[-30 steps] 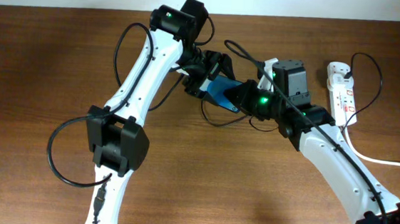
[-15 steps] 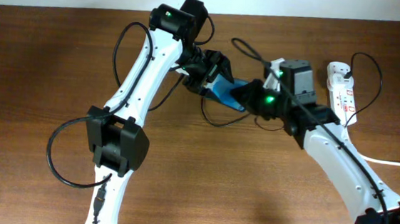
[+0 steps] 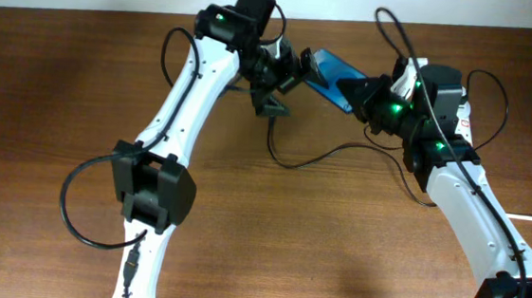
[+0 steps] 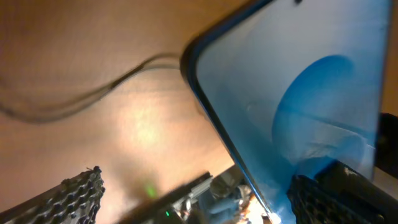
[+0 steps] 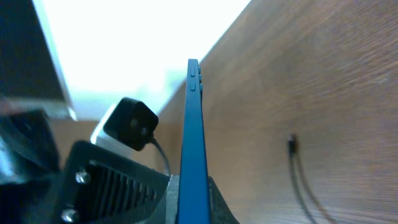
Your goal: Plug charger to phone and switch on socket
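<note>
Comparing with a second ago, I see the phone (image 3: 332, 75) has moved toward the far edge of the worktop (image 3: 60, 104), pinched on its edge by my right tool (image 3: 352, 87). The charger (image 3: 303, 161) lies below with its plug tip (image 5: 291, 144) loose, so plugging is not done. My left tool (image 3: 289, 67) is spread wide at the phone's other end; whether it touches, I cannot tell.
</note>
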`<state>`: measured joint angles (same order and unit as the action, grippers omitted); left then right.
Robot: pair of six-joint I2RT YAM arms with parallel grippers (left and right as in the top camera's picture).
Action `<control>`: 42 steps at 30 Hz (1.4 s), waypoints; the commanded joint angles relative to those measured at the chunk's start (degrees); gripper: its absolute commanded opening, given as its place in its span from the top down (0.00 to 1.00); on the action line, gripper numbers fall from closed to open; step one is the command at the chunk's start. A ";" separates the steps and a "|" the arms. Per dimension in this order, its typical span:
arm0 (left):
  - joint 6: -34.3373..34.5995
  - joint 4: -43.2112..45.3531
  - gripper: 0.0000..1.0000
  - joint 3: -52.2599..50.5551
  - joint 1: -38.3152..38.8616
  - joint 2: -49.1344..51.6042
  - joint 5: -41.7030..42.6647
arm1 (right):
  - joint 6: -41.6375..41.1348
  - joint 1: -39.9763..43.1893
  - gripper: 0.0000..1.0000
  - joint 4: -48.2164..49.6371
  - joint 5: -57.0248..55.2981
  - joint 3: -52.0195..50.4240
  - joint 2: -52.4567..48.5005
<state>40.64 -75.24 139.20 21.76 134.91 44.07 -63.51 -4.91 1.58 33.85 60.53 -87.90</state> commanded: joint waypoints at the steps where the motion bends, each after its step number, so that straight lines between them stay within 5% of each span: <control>1: -5.73 4.87 0.01 0.79 -3.76 0.28 7.02 | -17.53 0.07 0.96 2.56 -6.75 0.98 0.11; 8: -1.36 14.43 0.01 0.79 -9.42 0.28 19.34 | -29.97 -1.64 0.96 7.54 -13.60 0.98 0.09; 17: 3.10 20.76 0.01 0.79 -10.16 0.28 29.94 | -31.52 -8.02 0.96 12.79 -22.25 0.98 0.02; 42: 8.61 21.66 0.01 0.79 -10.16 0.28 29.77 | -29.77 -10.25 0.96 12.83 -22.56 0.98 -0.17</control>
<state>46.81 -53.74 139.24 11.66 134.91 73.12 -94.39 -14.06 13.52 11.81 60.53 -88.20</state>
